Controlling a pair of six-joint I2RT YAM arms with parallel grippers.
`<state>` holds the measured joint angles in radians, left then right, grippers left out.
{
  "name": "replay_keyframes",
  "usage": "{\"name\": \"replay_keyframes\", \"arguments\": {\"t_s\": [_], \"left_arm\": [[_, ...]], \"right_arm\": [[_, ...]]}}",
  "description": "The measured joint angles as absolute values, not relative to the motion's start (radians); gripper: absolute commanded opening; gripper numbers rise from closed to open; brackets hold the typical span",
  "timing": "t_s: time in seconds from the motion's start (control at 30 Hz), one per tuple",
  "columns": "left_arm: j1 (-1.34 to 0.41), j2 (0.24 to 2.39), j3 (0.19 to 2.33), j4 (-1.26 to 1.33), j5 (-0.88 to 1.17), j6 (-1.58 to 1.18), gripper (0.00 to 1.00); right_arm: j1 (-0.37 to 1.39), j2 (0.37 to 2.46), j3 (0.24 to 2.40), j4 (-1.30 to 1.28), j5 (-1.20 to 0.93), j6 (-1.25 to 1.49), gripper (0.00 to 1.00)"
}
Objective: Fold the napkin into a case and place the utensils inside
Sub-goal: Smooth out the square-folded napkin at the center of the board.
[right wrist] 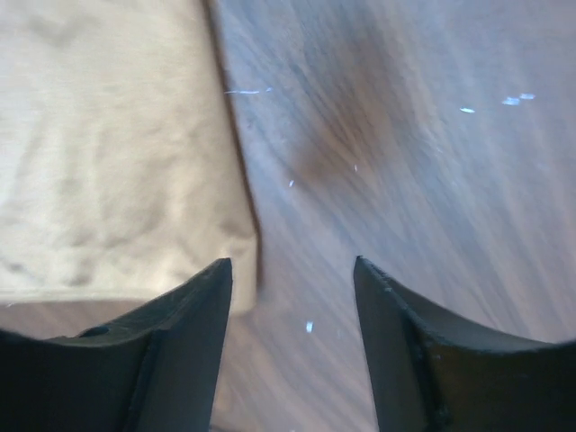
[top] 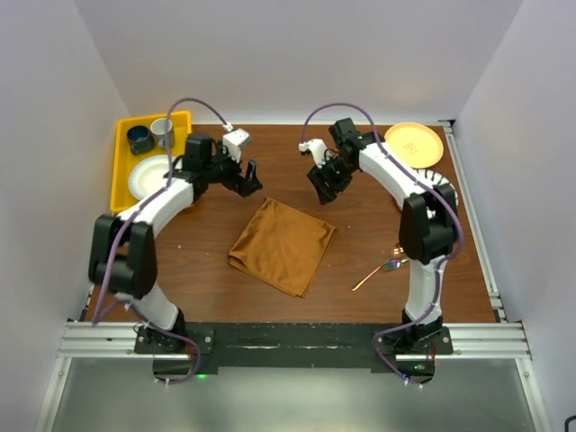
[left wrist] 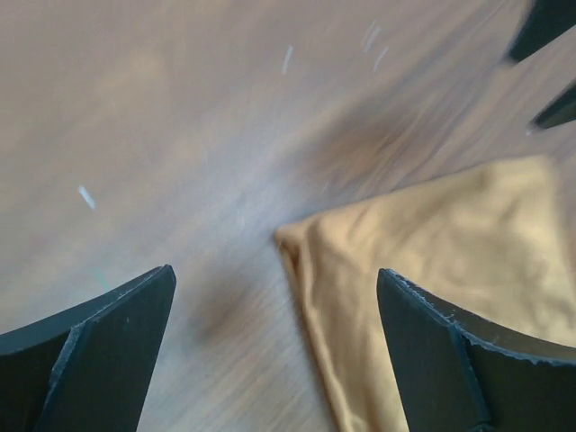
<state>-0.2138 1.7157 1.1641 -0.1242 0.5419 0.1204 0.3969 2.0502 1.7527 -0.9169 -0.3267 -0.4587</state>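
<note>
We see the napkin (top: pixel 283 245) lying folded, diamond-wise, at the middle of the wooden table (top: pixel 198 270). Our left gripper (top: pixel 250 180) and right gripper (top: pixel 324 186) sit just past its far corner, one to each side, fingers parted. A utensil (top: pixel 376 273) lies right of the napkin, apart from it. A yellow tray (top: pixel 120 184) holding a white plate (top: pixel 148 177) sits far left, and a yellow plate (top: pixel 414 144) far right.

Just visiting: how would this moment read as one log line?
napkin: lying on table | utensils: outside it, to its right | left gripper: open, empty | right gripper: open, empty
</note>
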Motion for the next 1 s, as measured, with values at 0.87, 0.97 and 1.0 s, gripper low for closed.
{"name": "replay_keyframes", "arguments": {"t_s": [0.87, 0.97, 1.0], "left_arm": [[-0.267, 2.061, 1.02, 0.516, 0.927, -0.573, 1.0], [-0.256, 2.097, 1.052, 0.553, 0.937, -0.626, 1.0], [-0.252, 2.11, 1.06, 0.566, 0.943, -0.647, 1.0]], "right_arm": [[0.333, 2.116, 1.456, -0.778, -0.827, -0.15, 0.7], [0.313, 2.135, 1.462, -0.781, -0.856, -0.143, 0.69], [0.308, 2.14, 1.465, -0.782, -0.862, -0.14, 0.68]]}}
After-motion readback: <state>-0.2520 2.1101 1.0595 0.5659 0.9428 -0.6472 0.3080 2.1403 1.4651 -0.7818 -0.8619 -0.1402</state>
